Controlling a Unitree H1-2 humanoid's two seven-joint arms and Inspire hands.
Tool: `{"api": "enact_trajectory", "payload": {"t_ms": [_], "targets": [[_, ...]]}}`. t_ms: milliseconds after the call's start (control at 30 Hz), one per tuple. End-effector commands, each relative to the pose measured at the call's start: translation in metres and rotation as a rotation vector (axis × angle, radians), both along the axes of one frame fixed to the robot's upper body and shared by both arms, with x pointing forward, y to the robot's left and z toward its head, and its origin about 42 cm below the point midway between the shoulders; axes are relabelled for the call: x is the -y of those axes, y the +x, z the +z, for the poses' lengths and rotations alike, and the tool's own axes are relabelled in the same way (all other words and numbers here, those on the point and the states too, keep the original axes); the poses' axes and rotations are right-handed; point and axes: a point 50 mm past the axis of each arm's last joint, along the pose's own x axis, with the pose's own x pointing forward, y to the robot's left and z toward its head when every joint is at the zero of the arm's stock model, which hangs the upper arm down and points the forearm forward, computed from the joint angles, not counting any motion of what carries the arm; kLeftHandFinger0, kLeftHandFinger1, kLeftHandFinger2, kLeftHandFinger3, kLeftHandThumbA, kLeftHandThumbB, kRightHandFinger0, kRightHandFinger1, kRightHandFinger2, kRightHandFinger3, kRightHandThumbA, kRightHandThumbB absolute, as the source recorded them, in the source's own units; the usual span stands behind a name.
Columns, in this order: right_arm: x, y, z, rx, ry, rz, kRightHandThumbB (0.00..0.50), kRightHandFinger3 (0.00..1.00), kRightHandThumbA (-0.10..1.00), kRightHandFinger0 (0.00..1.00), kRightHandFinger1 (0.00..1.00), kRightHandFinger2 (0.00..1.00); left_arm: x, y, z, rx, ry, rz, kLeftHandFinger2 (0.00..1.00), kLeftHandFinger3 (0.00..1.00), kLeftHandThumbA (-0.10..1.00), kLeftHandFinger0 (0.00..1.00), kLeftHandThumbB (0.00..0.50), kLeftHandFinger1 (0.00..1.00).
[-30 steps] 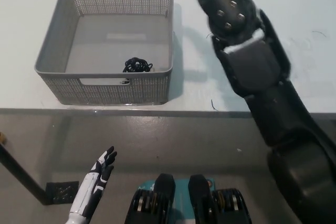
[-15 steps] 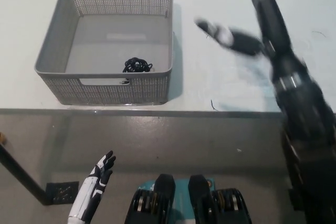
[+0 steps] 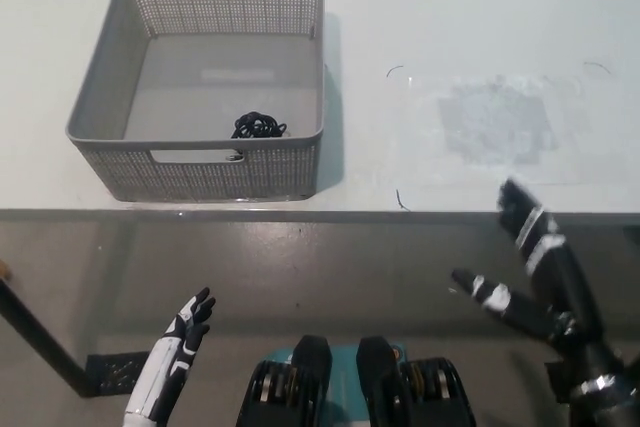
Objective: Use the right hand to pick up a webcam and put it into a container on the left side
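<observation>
My left hand (image 3: 172, 347) is at the lower left of the head view, below the edge of the desk (image 3: 470, 27). It is white with dark fingers, the fingers are stretched out and a little apart, and it holds nothing.

Above it, on the left part of the desk, stands the container (image 3: 108, 97), a grey basket with perforated walls and a cut-out handle in the far wall and in the near wall. It stands upright and close to the front edge of the desk. Inside it, on the floor of the basket near the front wall, lies a small black tangled thing (image 3: 259, 126). It looks like a coiled cable, and I cannot tell if the webcam is part of it, because it is too small to read. I see no other thing that looks like a webcam anywhere on the desk.

To the right of the container the desk is pale, with a faint greyish patch (image 3: 495, 125) on its surface and some thin dark marks around it.

My right hand (image 3: 525, 267) is at the lower right, in front of the desk edge and higher than the desk top. It is black with white bands, the fingers are spread wide apart, and it grips nothing. It is well apart from the container.
</observation>
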Motion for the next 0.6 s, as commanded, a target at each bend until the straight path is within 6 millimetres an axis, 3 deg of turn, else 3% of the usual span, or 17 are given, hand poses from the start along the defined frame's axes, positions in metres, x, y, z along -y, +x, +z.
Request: {"api": "enact_trajectory", "payload": {"t_ms": [0, 133, 333, 567], "targets": [[-0.014, -0.008, -0.013, 0.017, 0.167, 0.053, 0.172, 1.00, 1.00, 1.00, 1.00, 1.00, -0.007, 0.010, 0.010, 0.055, -0.025, 0.021, 1.00, 1.00, 1.00, 1.00, 0.066, 1.00], [-0.023, -0.017, -0.033, -0.041, 0.163, 0.055, 0.158, 1.00, 1.00, 1.00, 1.00, 1.00, -0.009, 0.009, 0.008, 0.054, -0.043, 0.032, 1.00, 1.00, 1.00, 1.00, 0.077, 1.00], [-0.024, -0.013, -0.057, -0.096, 0.153, 0.026, 0.122, 1.00, 1.00, 1.00, 1.00, 1.00, -0.010, 0.007, 0.004, 0.039, -0.035, 0.035, 1.00, 1.00, 1.00, 1.00, 0.062, 1.00], [-0.021, -0.002, -0.068, -0.140, 0.171, 0.016, 0.148, 1.00, 1.00, 1.00, 1.00, 1.00, -0.012, 0.008, 0.003, 0.037, -0.056, 0.049, 1.00, 1.00, 1.00, 1.00, 0.048, 1.00]]}}
